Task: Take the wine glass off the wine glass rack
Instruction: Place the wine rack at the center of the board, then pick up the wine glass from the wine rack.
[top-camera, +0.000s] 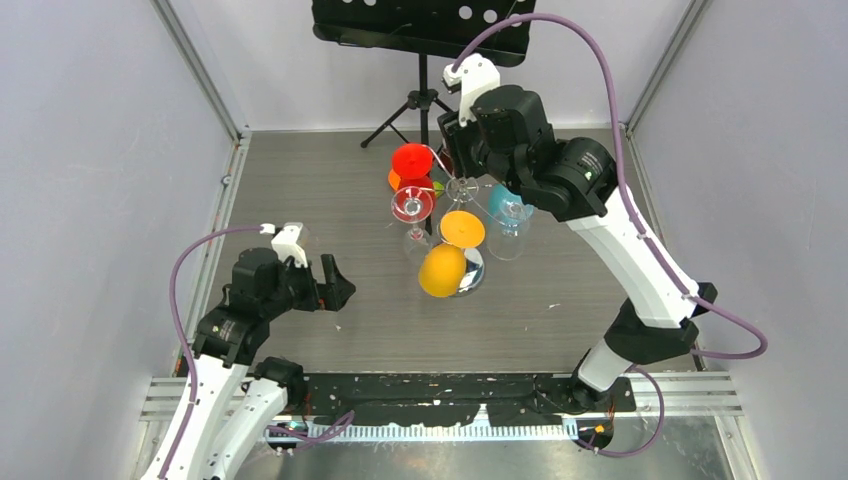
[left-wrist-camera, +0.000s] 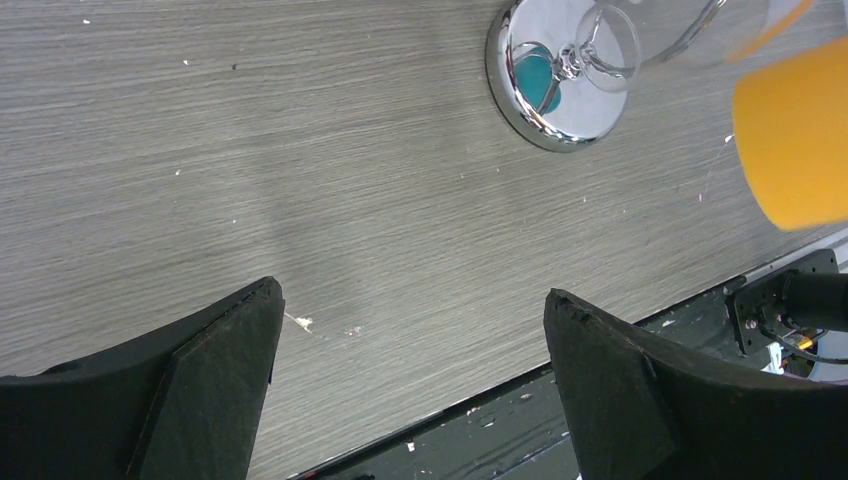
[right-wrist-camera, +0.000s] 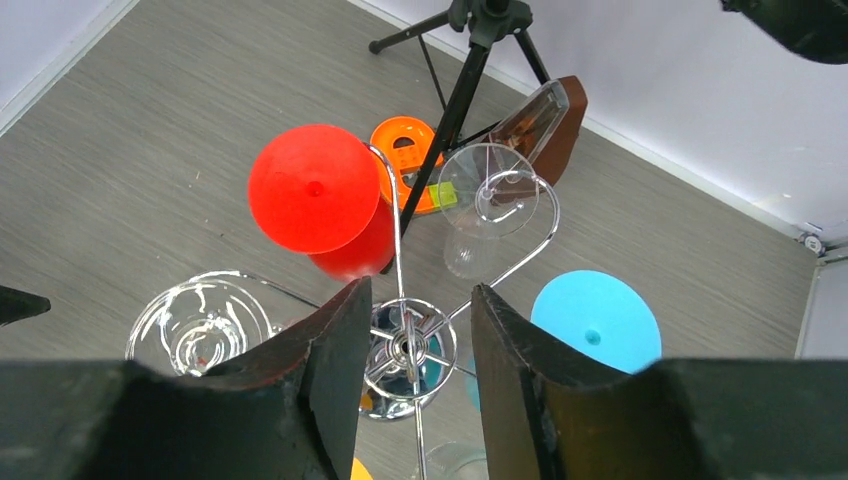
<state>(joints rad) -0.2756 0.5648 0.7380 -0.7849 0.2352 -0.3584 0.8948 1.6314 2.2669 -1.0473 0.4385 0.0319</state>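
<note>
Right tool (right-wrist-camera: 418, 300) parted, seemingly empty, over wine glass rack (right-wrist-camera: 405, 348) hub, left tool (left-wrist-camera: 413, 300) released, apart from its base: snagging a wire arm could topple it.

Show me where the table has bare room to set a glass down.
Bare table lies left of the rack, out to the left wall, past the left gripper; also the near strip between the rack and the table's front edge. Crowded: around the rack's hanging glasses, and behind it by the music stand legs.
</note>
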